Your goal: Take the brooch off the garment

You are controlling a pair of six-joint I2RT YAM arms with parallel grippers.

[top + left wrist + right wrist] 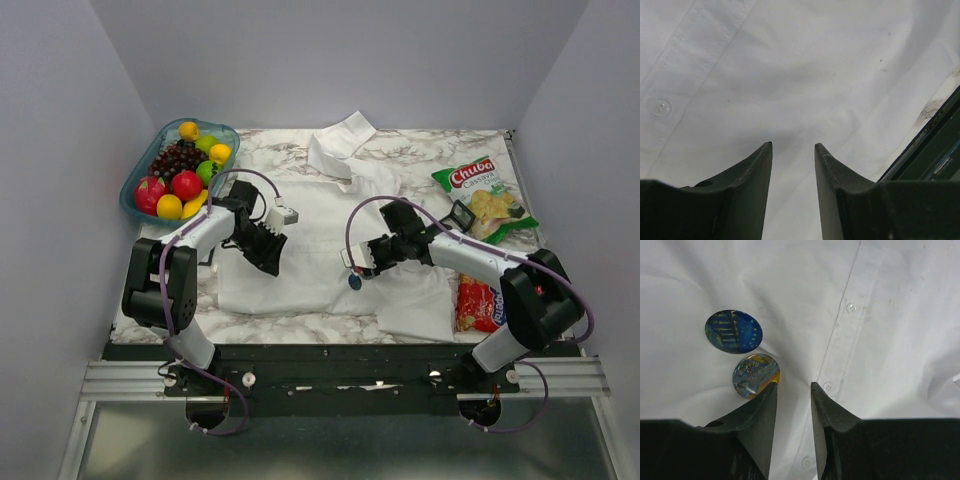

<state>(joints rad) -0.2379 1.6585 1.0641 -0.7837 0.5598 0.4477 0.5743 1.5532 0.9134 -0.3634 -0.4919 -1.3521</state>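
Top view high, faces down; wrist views close over garment (790, 75).

Bright, even light falls from overhead. The white shirt (320, 250) is close to washed out, its wrinkles marked only by soft grey shadows. In the wrist views the dark fingers (747, 195) lose detail in shade, while the cloth beyond is sharp.

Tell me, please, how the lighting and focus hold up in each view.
Top external view: even light, but the white garment is nearly washed out, its folds faint. Left wrist view: cloth sharp, a soft shadow ahead of the left gripper, which is dark with little detail. Right wrist view: the brooch is in focus without glare; the right gripper is underexposed.
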